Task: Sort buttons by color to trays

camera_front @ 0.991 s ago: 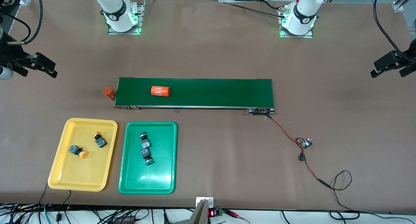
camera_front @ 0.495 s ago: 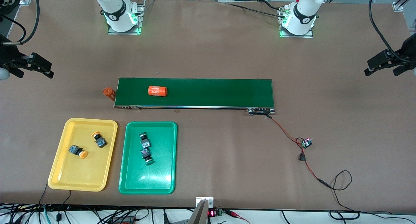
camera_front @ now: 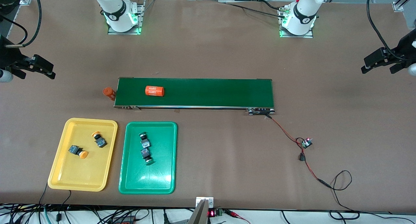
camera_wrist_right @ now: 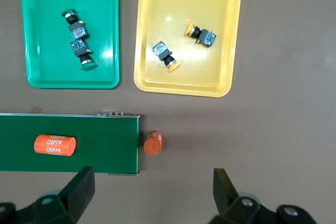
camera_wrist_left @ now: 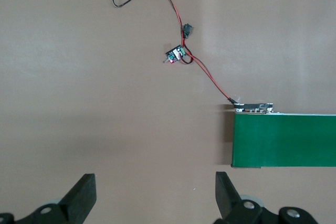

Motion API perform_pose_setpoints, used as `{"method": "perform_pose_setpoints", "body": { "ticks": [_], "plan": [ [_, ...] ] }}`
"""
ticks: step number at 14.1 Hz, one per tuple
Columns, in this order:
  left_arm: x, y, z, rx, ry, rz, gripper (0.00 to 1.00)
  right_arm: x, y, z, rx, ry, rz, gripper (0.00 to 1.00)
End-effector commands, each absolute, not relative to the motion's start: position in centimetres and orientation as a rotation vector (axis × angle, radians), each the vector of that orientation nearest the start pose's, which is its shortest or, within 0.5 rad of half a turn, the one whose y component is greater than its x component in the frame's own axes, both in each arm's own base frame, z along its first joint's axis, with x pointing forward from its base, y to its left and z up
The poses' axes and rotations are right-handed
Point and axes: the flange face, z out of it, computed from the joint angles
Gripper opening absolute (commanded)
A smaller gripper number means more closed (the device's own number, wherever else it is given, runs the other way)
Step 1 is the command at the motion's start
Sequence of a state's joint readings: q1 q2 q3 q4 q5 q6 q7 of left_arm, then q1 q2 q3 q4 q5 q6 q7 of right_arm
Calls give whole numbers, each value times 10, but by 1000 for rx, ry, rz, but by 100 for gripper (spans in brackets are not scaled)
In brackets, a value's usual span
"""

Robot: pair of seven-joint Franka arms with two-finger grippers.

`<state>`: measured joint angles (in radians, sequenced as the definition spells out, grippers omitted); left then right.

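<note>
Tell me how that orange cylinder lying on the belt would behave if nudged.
The orange cylinder lies on its side on the green belt, so it would probably roll. Its smooth round wall looks slippery for two fingers, and it seems rigid.

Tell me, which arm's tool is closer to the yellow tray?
The right. Its tool hangs open over bare table at the right arm's end, where the yellow tray lies. The left tool, also open, waits at the left arm's end.

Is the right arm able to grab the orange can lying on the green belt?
Probably yes. The orange can lies bare on the belt with nothing over it, and the right gripper hangs nearby at that end of the table, jaws open and empty.
</note>
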<state>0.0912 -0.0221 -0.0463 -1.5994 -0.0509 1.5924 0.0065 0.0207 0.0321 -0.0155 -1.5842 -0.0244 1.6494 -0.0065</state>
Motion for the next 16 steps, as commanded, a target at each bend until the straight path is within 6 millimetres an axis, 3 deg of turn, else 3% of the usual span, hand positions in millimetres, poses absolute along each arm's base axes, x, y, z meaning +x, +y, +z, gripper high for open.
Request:
{"method": "perform_pose_setpoints", "body": {
  "ticks": [1,9,16],
  "plan": [
    [540,20,629,-3172,-44,-16,100,569,1,604,-3151,-44,-22,100],
    [540,23,629,-3172,-56,-16,100,579,6,589,-3157,-41,-5,100],
    [541,24,630,-3172,-59,-21,100,580,8,590,-3147,-34,-14,100]
  ]
}}
